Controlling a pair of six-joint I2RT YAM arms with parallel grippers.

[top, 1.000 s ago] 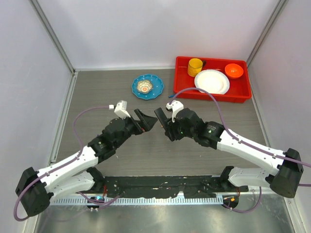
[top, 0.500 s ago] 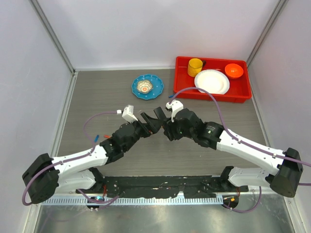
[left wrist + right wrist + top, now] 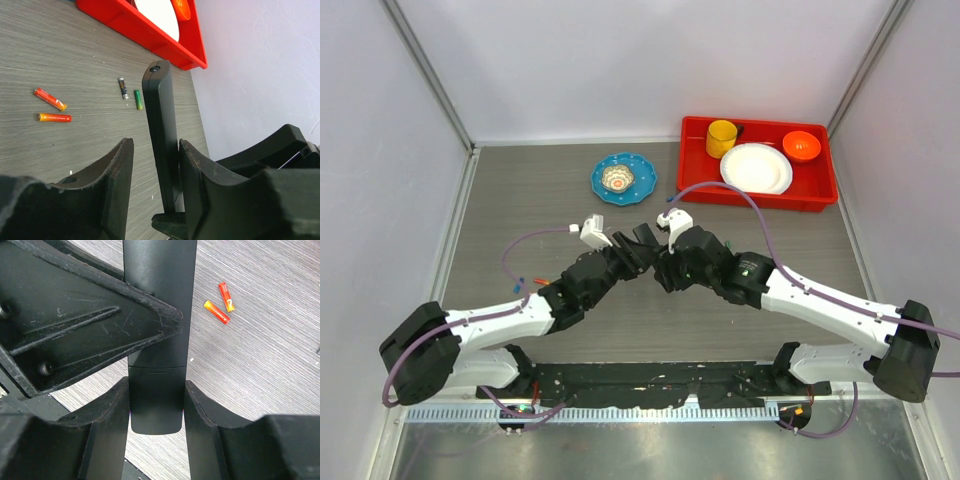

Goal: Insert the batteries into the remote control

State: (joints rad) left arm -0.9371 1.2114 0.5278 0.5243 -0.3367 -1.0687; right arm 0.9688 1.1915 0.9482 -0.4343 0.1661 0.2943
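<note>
- The remote [image 3: 159, 300] hangs above the middle of the bench [image 3: 550, 200], where the two arms meet, nearer than the blue plate [image 3: 638, 165].
- The right jaws clench its lower end, a finger pressed against each side.
- The left jaws straddle it higher up. One finger is against it and a gap shows on the other side, so they look not yet clamped.
- Risk: if the left jaws close off-centre, they may push the remote sideways and twist it in the right grip.
- Risk: the fingers of the two arms cross very close together, so a small misjudged move could knock them into each other.
- Risk: if the right jaws let go before the left ones hold firmly, the slim bar could slide out and drop.
- The batteries [image 3: 50, 98] lie loose on the bench: two orange ones close together, with a dark one and a green one [image 3: 138, 100] a little apart. None is in the remote yet. A falling remote could scatter them or set them rolling.
- The red tray [image 3: 760, 203] at the far right holds a yellow cup [image 3: 722, 137], a white plate [image 3: 756, 167] and an orange bowl [image 3: 801, 146].
- The blue plate carries a small patterned dish [image 3: 617, 178]; I cannot tell what is in it.
</note>
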